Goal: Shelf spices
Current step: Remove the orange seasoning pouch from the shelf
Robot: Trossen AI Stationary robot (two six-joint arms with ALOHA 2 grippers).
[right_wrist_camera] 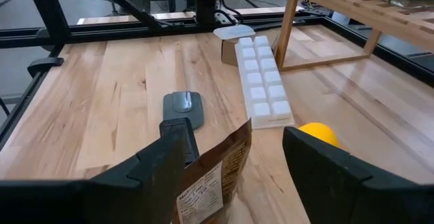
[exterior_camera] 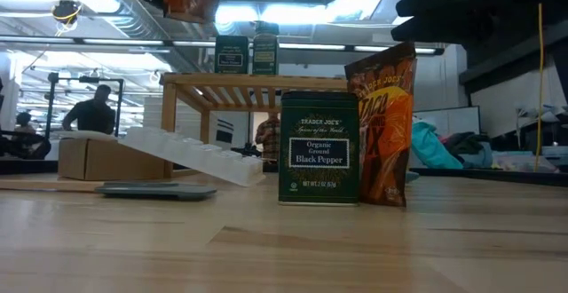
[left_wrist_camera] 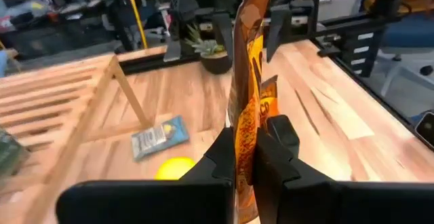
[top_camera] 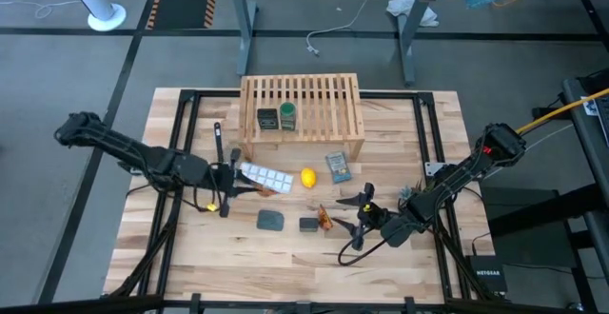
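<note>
Two spices, a box (top_camera: 267, 118) and jar (top_camera: 287, 115), sit on the shelf (top_camera: 303, 90) at upper centre. Left gripper (left_wrist_camera: 245, 157) clamps one packet (left_wrist_camera: 248, 81); right gripper (right_wrist_camera: 234, 159), spread, faces another packet (right_wrist_camera: 210, 176) beside the pepper box (exterior_camera: 319, 147), lower centre.

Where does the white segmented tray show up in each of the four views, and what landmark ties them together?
High view: white segmented tray near the centre, in front of the shelf, towards its left end.
Low view: left of centre, lying tilted.
Left wrist view: not in it.
Right wrist view: upper middle, beside a shelf leg.
Shared landmark: the shelf, visible in all four views.
</note>
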